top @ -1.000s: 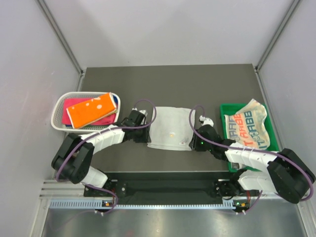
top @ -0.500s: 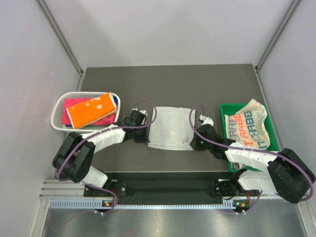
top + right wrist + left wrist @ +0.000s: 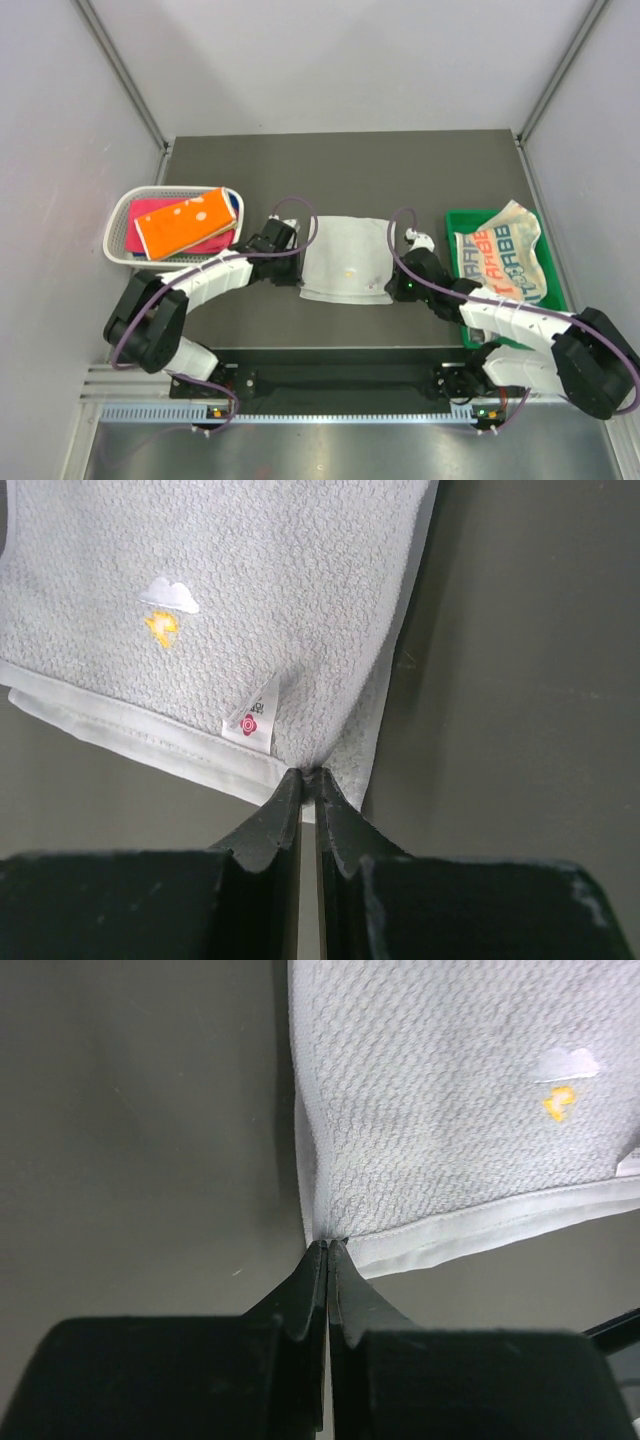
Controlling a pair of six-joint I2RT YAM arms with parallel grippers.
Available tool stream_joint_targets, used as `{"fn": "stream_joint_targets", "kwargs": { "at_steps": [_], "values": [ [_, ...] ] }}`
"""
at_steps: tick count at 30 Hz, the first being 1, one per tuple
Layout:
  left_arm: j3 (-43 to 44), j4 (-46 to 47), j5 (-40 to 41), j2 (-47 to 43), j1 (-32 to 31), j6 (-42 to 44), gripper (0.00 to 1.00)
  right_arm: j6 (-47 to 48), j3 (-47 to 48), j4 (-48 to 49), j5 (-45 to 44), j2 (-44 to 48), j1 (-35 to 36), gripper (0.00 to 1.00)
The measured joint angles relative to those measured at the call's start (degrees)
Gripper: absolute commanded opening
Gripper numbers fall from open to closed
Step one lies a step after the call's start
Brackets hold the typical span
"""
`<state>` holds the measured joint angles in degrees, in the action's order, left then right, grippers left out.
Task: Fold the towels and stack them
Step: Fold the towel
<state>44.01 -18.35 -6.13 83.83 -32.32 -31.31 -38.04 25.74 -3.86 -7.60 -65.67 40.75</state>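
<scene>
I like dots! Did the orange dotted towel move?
No. The orange white-dotted towel still lies across the white mesh basket, same place against the dark table's left edge.

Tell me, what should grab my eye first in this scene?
A grey towel lies spread mid-table, with the left end effector and right end effector each pinched shut on one of its near corners. To the left, a white mesh basket holds a folded orange dotted towel atop a pink towel; to the right, a letter-print towel sits crumpled on a green tray.

A lab test cell: plain grey walls [image 3: 350, 60] boxing in a dark table [image 3: 340, 170]
</scene>
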Motion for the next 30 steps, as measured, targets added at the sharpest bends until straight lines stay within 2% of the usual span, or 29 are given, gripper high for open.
{"fn": "stream_joint_targets", "kwargs": {
  "at_steps": [15, 30],
  "values": [
    [1.11, -3.17, -0.42, -4.96, -0.11, 0.17, 0.0, -0.02, 0.66, -4.72, -0.31, 5.27, 0.07, 0.0],
    [-1.73, -2.8, -1.79, -5.35, -1.36, -0.13, 0.0, -1.14, 0.46, -5.49, -0.31, 5.09, 2.05, 0.0]
  ]
}}
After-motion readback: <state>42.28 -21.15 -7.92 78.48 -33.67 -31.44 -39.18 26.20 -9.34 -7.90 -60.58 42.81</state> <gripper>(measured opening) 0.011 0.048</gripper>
